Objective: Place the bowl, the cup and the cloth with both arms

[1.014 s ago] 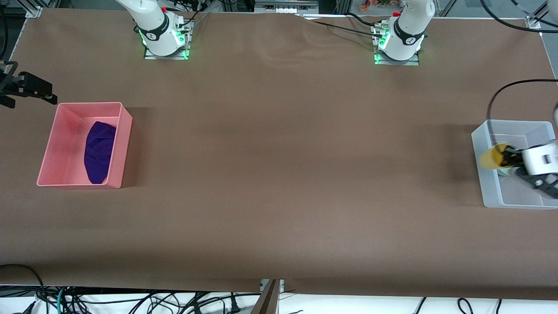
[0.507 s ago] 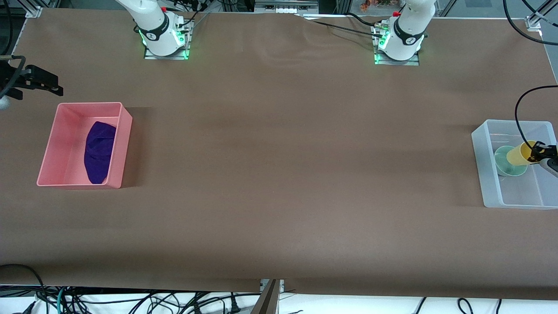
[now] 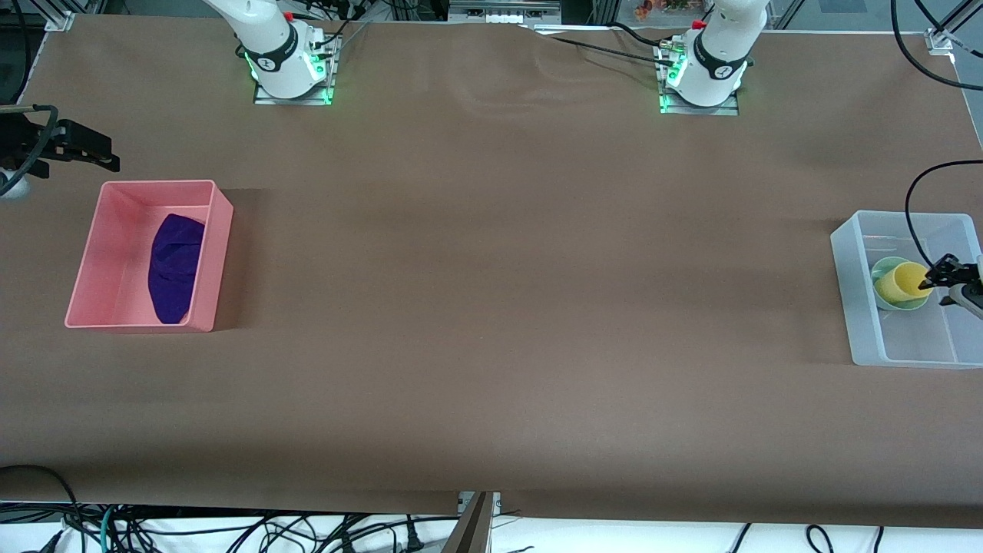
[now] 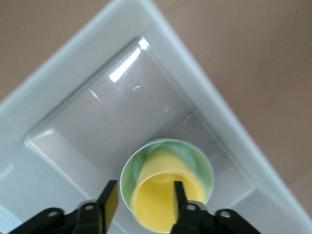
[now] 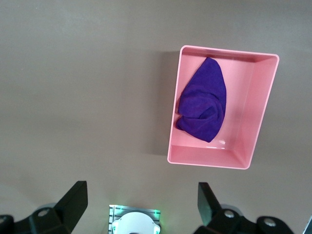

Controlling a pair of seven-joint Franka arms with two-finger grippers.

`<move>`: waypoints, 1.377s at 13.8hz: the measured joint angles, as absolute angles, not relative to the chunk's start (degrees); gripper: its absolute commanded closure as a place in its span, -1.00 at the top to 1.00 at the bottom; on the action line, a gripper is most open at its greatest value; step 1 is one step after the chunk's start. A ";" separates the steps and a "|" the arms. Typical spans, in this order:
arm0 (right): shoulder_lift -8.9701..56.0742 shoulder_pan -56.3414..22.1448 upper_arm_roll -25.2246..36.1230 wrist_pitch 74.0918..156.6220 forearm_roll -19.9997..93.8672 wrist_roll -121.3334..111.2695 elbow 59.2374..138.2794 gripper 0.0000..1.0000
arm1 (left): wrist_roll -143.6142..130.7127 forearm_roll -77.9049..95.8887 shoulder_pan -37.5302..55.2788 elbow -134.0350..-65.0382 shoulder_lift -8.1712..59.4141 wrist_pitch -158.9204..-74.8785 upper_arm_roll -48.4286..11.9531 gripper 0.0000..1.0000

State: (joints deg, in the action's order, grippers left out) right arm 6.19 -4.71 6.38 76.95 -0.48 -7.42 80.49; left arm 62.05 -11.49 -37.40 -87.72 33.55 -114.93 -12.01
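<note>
The yellow cup [image 3: 905, 280] lies tilted inside the mint-green bowl [image 3: 882, 270], which stands in a clear bin [image 3: 841, 253] at the left arm's end of the table. My left gripper [image 3: 946, 281] is at the cup's rim. In the left wrist view its jaws [image 4: 145, 195] are open: one finger is over the cup's [image 4: 165, 170] mouth, the other outside the bowl [image 4: 204, 165]. The purple cloth [image 3: 175, 267] lies in a pink bin [image 3: 220, 253]. My right gripper [image 3: 104, 153] is open and empty, up beside the pink bin, and its wrist view shows the cloth [image 5: 202, 102].
The clear bin [image 4: 204, 97] has bare floor beside the bowl. The pink bin [image 5: 229, 52] has bare floor beside the cloth. The arms' bases [image 3: 290, 69] stand along the table's edge farthest from the front camera. Brown table between the bins.
My left gripper brought the cup down into the bowl and its fingers have spread off the cup's wall. My right gripper drifted slightly toward the pink bin.
</note>
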 measured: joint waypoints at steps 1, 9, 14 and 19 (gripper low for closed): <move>6.19 -4.72 6.31 76.95 -0.48 -7.06 80.49 1.00 | 59.72 -11.49 -37.32 -87.45 31.94 -111.99 -13.87 1.00; 6.19 -4.79 5.40 76.98 -0.48 -7.00 80.48 1.00 | 21.17 -11.51 -36.37 -87.17 22.66 -89.50 -36.54 1.00; 6.19 -4.77 5.41 77.00 -0.49 -7.00 80.48 1.00 | 12.47 -10.58 -21.37 -87.21 15.27 -87.66 -28.00 1.00; 6.19 -4.72 5.44 77.00 -0.49 -7.00 80.48 1.00 | 6.93 1.26 -1.44 -91.39 6.70 -92.55 -3.65 1.00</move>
